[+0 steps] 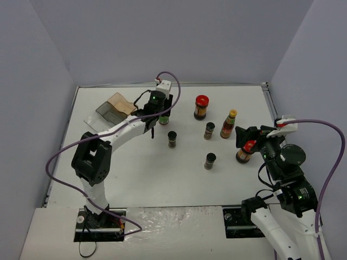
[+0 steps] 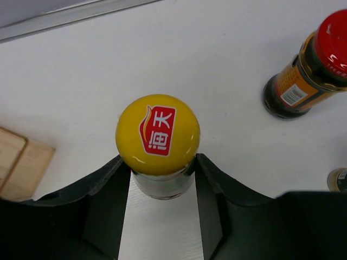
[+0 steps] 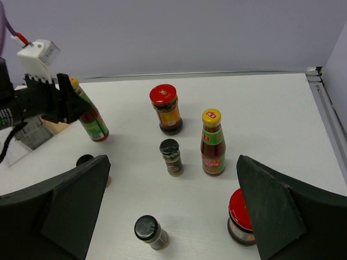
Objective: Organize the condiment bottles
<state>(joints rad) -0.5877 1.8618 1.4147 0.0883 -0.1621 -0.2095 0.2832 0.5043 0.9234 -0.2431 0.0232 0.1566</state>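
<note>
Left gripper (image 2: 161,168) clamped the neck of a tilted yellow-capped bottle (image 2: 158,132), cap leaning toward the rack (image 1: 113,110); right gripper (image 3: 172,165) gaped beside a red-lidded jar (image 3: 241,216).

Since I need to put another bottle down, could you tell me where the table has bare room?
Bare: the near strip of table in front of the nearest spice jar; the far right corner beyond the far red-lidded jar. Crowded: centre-right, around the standing sauce bottle and right gripper.
</note>
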